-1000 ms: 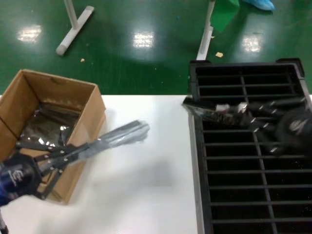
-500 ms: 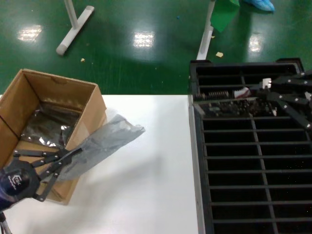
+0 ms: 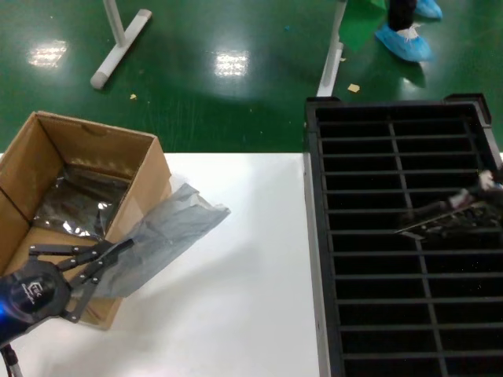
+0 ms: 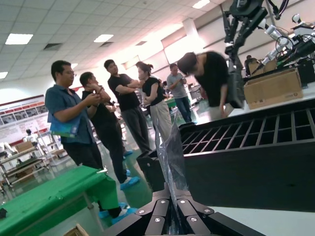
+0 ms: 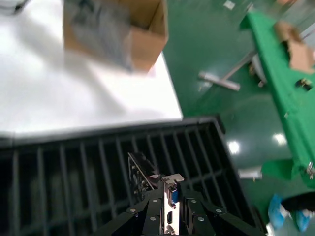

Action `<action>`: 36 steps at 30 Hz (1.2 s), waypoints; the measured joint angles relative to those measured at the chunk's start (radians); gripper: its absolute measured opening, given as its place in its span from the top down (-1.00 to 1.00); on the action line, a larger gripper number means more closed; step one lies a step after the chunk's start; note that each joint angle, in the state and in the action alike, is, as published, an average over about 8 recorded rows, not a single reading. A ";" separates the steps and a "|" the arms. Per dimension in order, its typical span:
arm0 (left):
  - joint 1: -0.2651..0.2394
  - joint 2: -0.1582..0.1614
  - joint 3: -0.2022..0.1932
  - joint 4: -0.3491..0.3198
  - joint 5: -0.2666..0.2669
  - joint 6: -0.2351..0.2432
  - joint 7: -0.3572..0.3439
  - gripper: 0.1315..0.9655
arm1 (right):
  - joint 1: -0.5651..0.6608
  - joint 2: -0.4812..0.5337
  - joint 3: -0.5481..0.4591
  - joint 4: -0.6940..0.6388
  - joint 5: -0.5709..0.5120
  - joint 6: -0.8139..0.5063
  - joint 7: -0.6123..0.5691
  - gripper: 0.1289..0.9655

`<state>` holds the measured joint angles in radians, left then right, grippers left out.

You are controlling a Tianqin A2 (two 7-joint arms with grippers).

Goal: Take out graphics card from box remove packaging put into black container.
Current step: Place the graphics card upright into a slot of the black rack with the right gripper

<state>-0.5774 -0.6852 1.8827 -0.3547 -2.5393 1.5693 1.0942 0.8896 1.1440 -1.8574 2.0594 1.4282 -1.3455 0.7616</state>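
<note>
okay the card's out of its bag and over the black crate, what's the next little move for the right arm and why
Probably lower the graphics card edge-first into a slot: the right gripper grips it by its bracket end, tilted above the black container, not seated yet. The left gripper holds the empty packaging beside the box.

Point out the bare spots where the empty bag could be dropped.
Free: the white table between the box and the black container, nearest the robot. Crowded: beside the box, where the left gripper holds the packaging. The right gripper holds the graphics card over the container.
</note>
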 joint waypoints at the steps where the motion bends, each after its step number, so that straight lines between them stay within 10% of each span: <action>1: -0.006 -0.001 0.019 0.007 -0.014 0.000 0.004 0.97 | 0.012 0.000 -0.008 0.000 -0.009 -0.020 -0.007 0.84; 18: -0.083 0.004 0.225 0.098 -0.138 0.001 0.036 0.97 | 0.440 0.073 -0.416 0.000 0.015 -0.219 0.007 0.84; 27: -0.101 0.015 0.261 0.126 -0.156 0.001 0.041 0.97 | 0.612 0.114 -0.647 0.000 0.067 -0.224 0.028 0.84; 36: -0.109 0.022 0.265 0.154 -0.155 0.001 0.050 0.97 | 0.474 0.103 -0.581 0.000 0.037 -0.205 -0.002 0.84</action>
<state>-0.6866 -0.6628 2.1476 -0.2005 -2.6946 1.5700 1.1446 1.3639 1.2466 -2.4387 2.0595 1.4649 -1.5505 0.7591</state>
